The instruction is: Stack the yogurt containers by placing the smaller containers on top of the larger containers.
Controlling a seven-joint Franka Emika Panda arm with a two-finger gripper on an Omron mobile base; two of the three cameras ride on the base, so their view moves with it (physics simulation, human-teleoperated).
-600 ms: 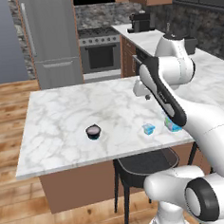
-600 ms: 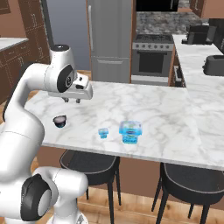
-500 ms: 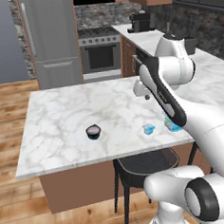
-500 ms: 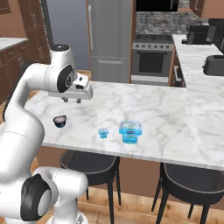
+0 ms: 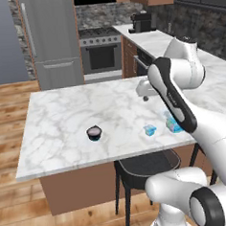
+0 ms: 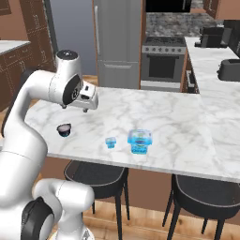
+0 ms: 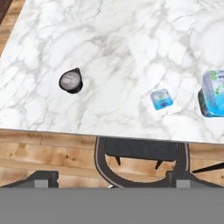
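Our gripper (image 6: 86, 106) hangs open and empty above the counter (image 6: 178, 126); the dark cup (image 6: 63, 130), small blue cup (image 6: 110, 142) and big tub (image 6: 139, 140) sit apart near the front edge; a clumsy grab could knock one off.

arm: raised, elbow bent | end effector (image 6: 86, 109): jaws apart, empty, pointing down

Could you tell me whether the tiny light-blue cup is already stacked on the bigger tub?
No. The tiny cup stands on the counter beside the tub.
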